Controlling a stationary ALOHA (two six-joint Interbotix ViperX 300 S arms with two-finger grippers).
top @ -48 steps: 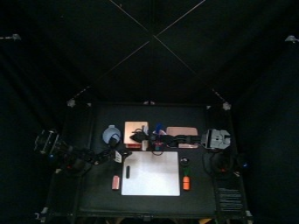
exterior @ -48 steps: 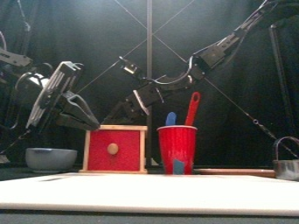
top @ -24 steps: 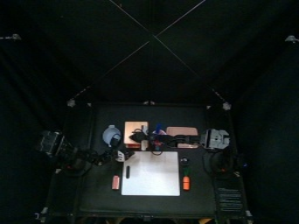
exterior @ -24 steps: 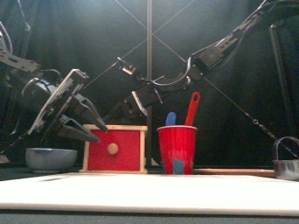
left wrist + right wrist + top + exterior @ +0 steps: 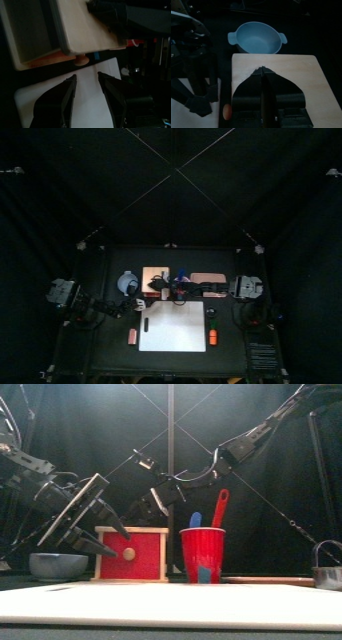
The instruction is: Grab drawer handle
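The drawer (image 5: 131, 554) is a small box with a tan frame, an orange-red face and a pale knob (image 5: 128, 554), standing left of the table's middle. In the left wrist view its knob (image 5: 81, 61) lies just beyond the gap between my open jaws. My left gripper (image 5: 114, 542) (image 5: 85, 77) is open and empty, tilted down at the drawer's face from the left. My right gripper (image 5: 263, 70) is shut and empty. It reaches across the middle and hangs over the box's tan top (image 5: 298, 70).
A blue bowl (image 5: 56, 565) (image 5: 256, 39) sits left of the drawer. A red cup (image 5: 202, 554) holding a blue and a red utensil stands right of it. A white sheet (image 5: 174, 604) (image 5: 174, 326) covers the front. A metal cup (image 5: 329, 566) stands at the far right.
My left gripper has swung down and to the right, closer to the drawer's face, with its jaws opening wide. The right arm has not moved.
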